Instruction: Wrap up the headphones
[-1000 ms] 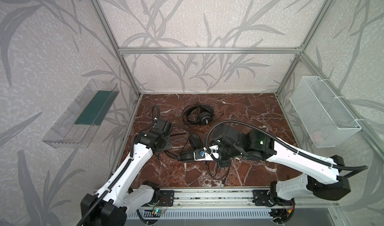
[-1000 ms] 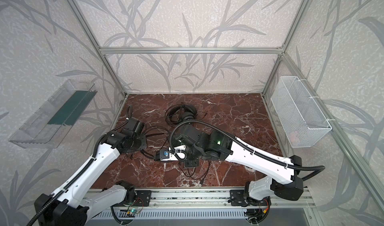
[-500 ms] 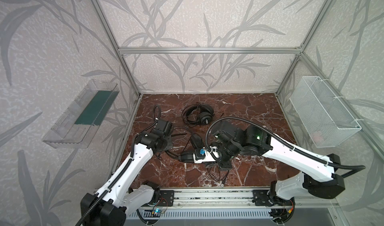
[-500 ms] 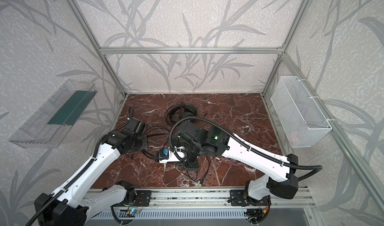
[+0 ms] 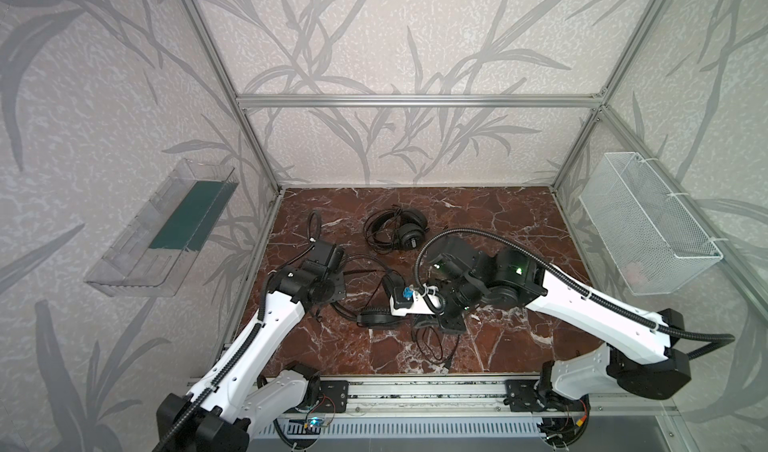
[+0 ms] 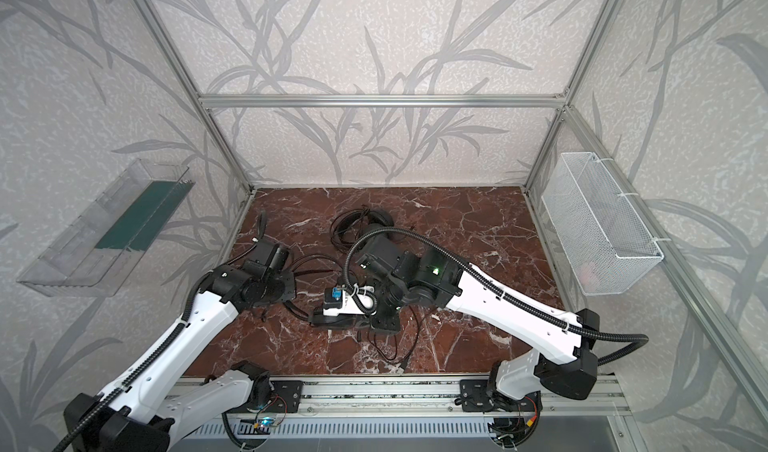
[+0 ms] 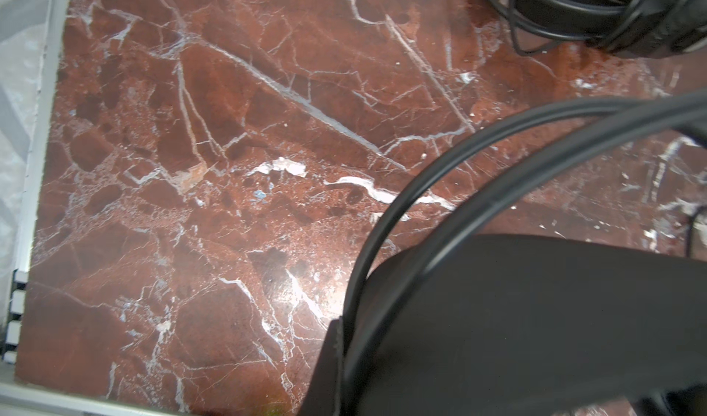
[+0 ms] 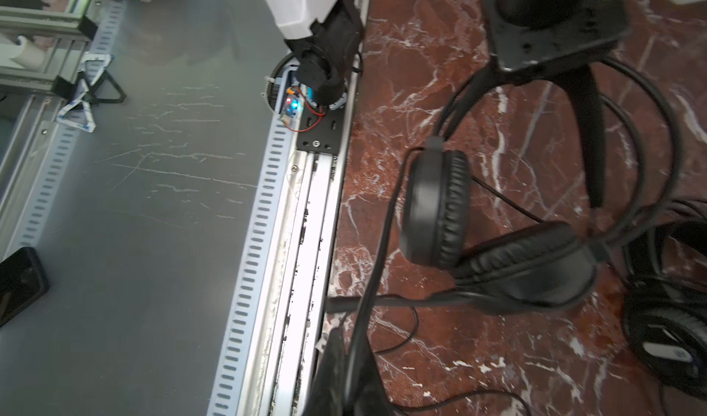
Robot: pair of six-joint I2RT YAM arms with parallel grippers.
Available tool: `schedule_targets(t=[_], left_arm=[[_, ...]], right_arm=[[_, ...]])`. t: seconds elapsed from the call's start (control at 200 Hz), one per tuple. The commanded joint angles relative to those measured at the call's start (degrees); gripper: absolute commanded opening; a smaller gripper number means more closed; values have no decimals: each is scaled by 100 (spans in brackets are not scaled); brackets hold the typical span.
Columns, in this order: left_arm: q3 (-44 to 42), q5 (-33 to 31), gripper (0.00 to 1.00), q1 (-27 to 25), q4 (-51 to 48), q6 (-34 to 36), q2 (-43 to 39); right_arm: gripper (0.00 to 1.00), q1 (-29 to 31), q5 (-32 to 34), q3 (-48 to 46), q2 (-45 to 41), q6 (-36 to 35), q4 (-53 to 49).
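**Top views with both wrist views: two headsets, two grippers, both claws pinched shut**

Count: two black headsets, two grippers, one clear tray, one wire basket. Clock directions are read on the marble table (image 5: 519, 221) as both top views show it, with 6 o'clock at the near rail (image 5: 415, 391).

Nearest, at 6 o'clock, slack loops of the thin black cable (image 8: 378, 253) lie on the marble and end close to the rail. Just beyond, at about 5 o'clock near the centre, the right gripper (image 8: 350, 372) is pressed together on this cable. In the right wrist view the cable runs from an earcup straight into the closed jaws.

The held headset (image 8: 535, 268) sits at 7 to 8 o'clock of centre, its two padded earcups close together. Whether they rest on the marble cannot be told.

At 9 o'clock the left gripper (image 7: 342, 337) is clamped on the double-wire headband (image 7: 497, 198). In the left wrist view both wires pass between the closed fingers and arch away above the marble.

Farther back, between 11 and 12 o'clock, the coiled headset (image 5: 409, 238) lies alone on the table with its cable gathered around it, apart from both grippers.

The clear tray (image 5: 124, 271) hangs on the 9 o'clock wall and the wire basket (image 5: 648, 229) on the 3 o'clock wall.
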Motion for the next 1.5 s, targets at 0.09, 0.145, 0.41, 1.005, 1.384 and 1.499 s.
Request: schedule_targets(t=[0.09,0.145,0.41,1.005,1.384,1.499], left_arm=[[-104,832,0,-241,415,199,-458],[-115,948,0,-330,428,234,-484],[-113,1168,0,-732,453,286,-585],[105,1419,0,-733,117,237,-978],[919,1650,0,-695,-479,86,-940],[1316,1219,0,-628,-954,169,-700]], right_arm=[[0,-225,563,301,91,-165,55],[0,-223,611,457,211,-216,35],[0,-511,1116,942,640,-461,231],[0,-1760,736,627,1151,-334,1628],[51,-2160,441,214,1158,159,2142],[50,-2402,183,-434,719,658,2862]])
